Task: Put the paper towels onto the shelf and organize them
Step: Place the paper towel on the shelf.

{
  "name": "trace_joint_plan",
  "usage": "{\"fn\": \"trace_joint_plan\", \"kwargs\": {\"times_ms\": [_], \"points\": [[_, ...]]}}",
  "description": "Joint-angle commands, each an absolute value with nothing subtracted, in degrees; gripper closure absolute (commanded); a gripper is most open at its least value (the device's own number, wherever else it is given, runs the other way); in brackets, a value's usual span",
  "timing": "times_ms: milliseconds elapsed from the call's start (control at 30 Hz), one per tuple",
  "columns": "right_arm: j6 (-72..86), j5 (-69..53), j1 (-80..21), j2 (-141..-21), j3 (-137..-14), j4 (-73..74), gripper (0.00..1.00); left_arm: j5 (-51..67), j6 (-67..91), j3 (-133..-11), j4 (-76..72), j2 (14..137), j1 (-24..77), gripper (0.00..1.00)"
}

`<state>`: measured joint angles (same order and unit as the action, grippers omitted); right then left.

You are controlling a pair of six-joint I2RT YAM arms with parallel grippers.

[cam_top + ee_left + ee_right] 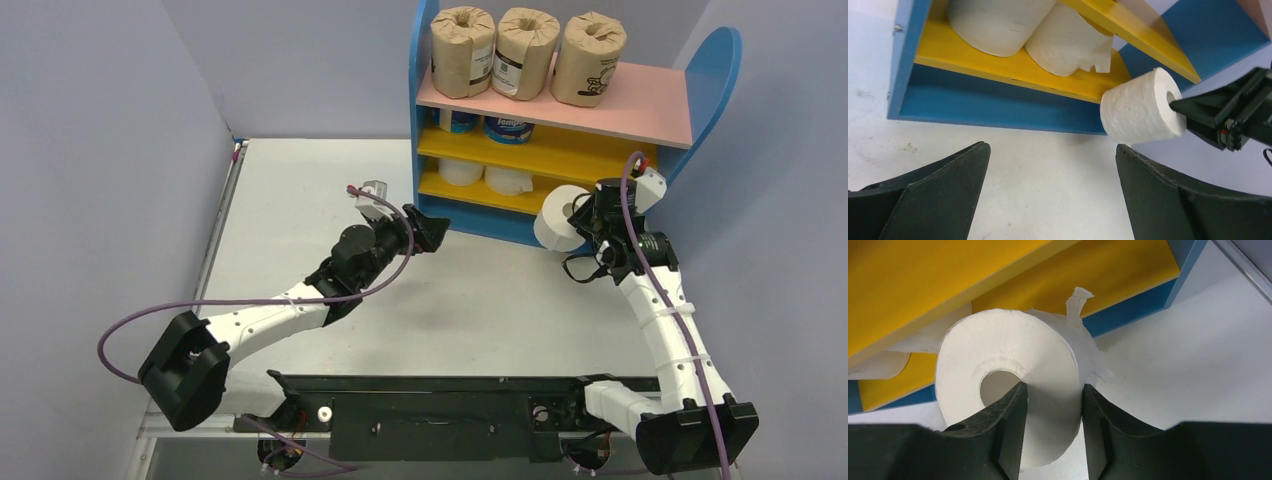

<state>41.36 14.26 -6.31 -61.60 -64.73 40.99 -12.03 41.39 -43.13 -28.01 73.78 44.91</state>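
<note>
The shelf [650, 105] stands at the back right, with three brown-wrapped paper towels [527, 52] on its pink top board. Two blue-and-white rolls [508, 128] sit on the middle yellow board and two white rolls [461, 171] on the bottom one [1013, 67]. My right gripper [585, 215] is shut on another white roll [1013, 350], one finger in its core and one on its outer wall. That roll [1138, 107] hangs just in front of the bottom board's right part. My left gripper [1053, 155] stands open and empty over the table, left of the shelf's foot.
Grey walls close in the table on the left, back and right. A loose torn flap [1103, 57] hangs from the right-hand white roll on the bottom board. The black base rail [440, 400] runs along the near edge.
</note>
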Motion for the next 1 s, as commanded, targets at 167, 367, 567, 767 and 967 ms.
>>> {"fn": "trace_joint_plan", "kwargs": {"times_ms": [167, 367, 567, 767, 967], "points": [[45.1, 17.0, -5.4, -63.0, -67.4, 32.5, 0.76, -2.9, 34.2, -40.3, -56.9, 83.0, 44.8, 0.04], [46.3, 17.0, -5.2, -64.1, -67.5, 31.4, 0.76, 3.9, 32.6, -42.4, -69.7, 92.5, 44.8, 0.04], [48.1, 17.3, -5.1, -64.4, -67.0, 30.1, 0.75, 7.3, 28.3, -48.7, -69.1, 99.1, 46.5, 0.04], [49.9, 17.4, -5.0, -64.2, -66.1, 29.1, 0.75, 4.2, 16.6, -52.9, -66.6, 103.0, 50.7, 0.04], [50.4, 17.2, -4.9, -64.4, -66.4, 28.9, 0.74, 3.4, 9.8, -59.7, -65.0, 108.7, 53.4, 0.04]]}}
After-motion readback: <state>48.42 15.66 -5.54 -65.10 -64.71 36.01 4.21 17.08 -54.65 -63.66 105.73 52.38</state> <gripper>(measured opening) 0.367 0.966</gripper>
